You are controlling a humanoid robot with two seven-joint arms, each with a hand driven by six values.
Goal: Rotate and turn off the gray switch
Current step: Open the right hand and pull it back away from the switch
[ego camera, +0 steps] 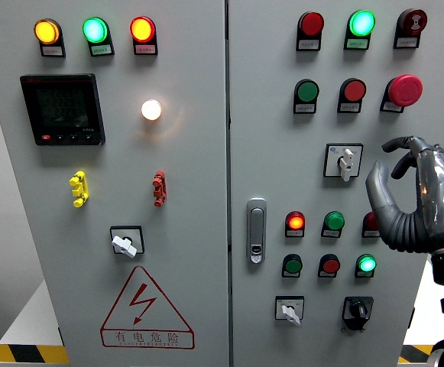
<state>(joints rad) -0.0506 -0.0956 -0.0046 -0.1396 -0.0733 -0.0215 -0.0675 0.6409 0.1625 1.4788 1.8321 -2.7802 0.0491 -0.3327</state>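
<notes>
Our right hand (414,191) hovers at the right edge of the panel, its grey fingers loosely curled and grasping nothing, thumb and forefinger tips near each other but apart; it sits just right of the gray switch (345,161) without touching it; we see no left hand. That switch is a pale knob on a square white-and-black plate, on the right door (283,168) in its upper middle, its pointer hanging roughly downward; above it stand a green button (307,92), a red button (354,90) and a red mushroom button (405,89); below it glow a red lamp (295,222) and a green button (333,222), while a further red button (371,223) is half hidden behind our palm; lower still are a second gray switch (289,310) and a black selector (357,310); a chrome door handle (256,229) sits by the seam; on the left door we note a dark meter display (62,108), a lit white lamp (151,109) and a red triangular warning label (146,309).
</notes>
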